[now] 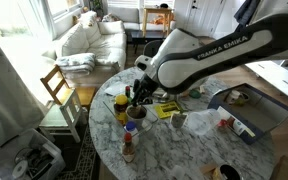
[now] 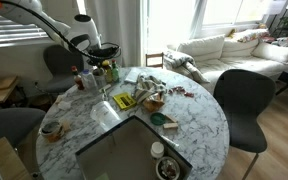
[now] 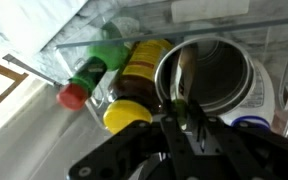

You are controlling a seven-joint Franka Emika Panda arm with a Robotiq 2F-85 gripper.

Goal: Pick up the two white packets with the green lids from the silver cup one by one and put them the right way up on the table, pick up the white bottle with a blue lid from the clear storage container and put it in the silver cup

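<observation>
In the wrist view the silver cup (image 3: 212, 75) stands just ahead of my gripper (image 3: 181, 110), its round mouth facing the camera. A slim white packet (image 3: 183, 78) leans against the cup's near rim, and its green lid sits between my fingers. The gripper is shut on that packet. In both exterior views the arm reaches down over a cluster of bottles at the table's edge, gripper (image 1: 139, 95) (image 2: 102, 58) low among them. The clear storage container (image 1: 252, 112) (image 2: 124, 150) lies apart from it. I can make out the white bottle with a blue lid.
Crowding the cup are a yellow-capped amber bottle (image 3: 134, 85), a green bottle with a red cap (image 3: 89, 78) and a white blue-lidded tub (image 3: 259, 100). A red-capped bottle (image 1: 129, 146) and a yellow packet (image 1: 167, 110) lie on the round marble table (image 1: 184, 150). Chairs ring the table.
</observation>
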